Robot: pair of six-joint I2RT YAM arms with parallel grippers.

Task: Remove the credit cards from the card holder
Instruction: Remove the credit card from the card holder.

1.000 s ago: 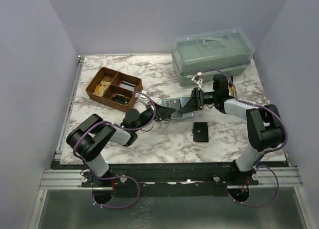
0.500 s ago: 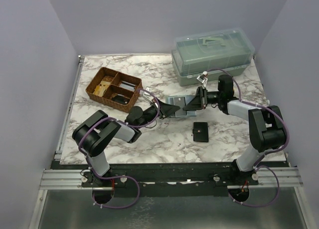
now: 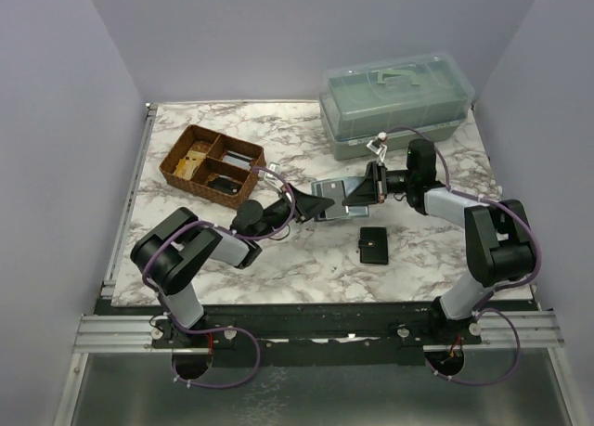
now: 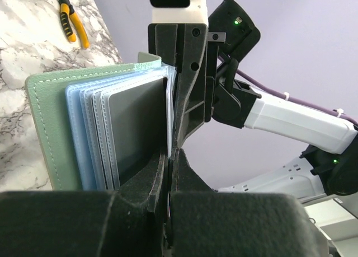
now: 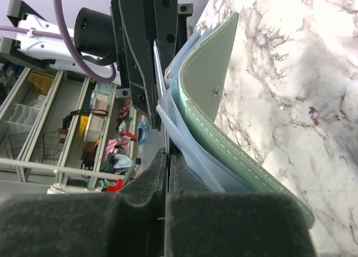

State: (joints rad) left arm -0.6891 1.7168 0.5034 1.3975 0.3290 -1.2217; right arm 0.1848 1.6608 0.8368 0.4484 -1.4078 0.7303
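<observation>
The sage-green card holder (image 3: pixel 331 194) hangs open between my two grippers above the table's middle. In the left wrist view its green cover (image 4: pixel 47 134) stands at the left with pale blue sleeves (image 4: pixel 84 139) fanned out, and a dark credit card (image 4: pixel 137 128) sits in the front sleeve. My left gripper (image 4: pixel 169 159) is shut on a thin pale leaf at the holder's inner edge. My right gripper (image 5: pixel 168 156) is shut on a thin leaf from the opposite side, beside the green cover (image 5: pixel 210 83). Whether either leaf is a sleeve or a card, I cannot tell.
A black snap wallet (image 3: pixel 373 244) lies flat just in front of the holder. A brown divided basket (image 3: pixel 176 157) stands at the left. A clear green lidded box (image 3: pixel 397 96) stands at the back right. Yellow-handled pliers (image 4: pixel 72 24) lie on the marble beyond the holder.
My right gripper has gone from open to shut on the holder's leaf. Holder and both grippers drifted slightly to the right a second ago.
</observation>
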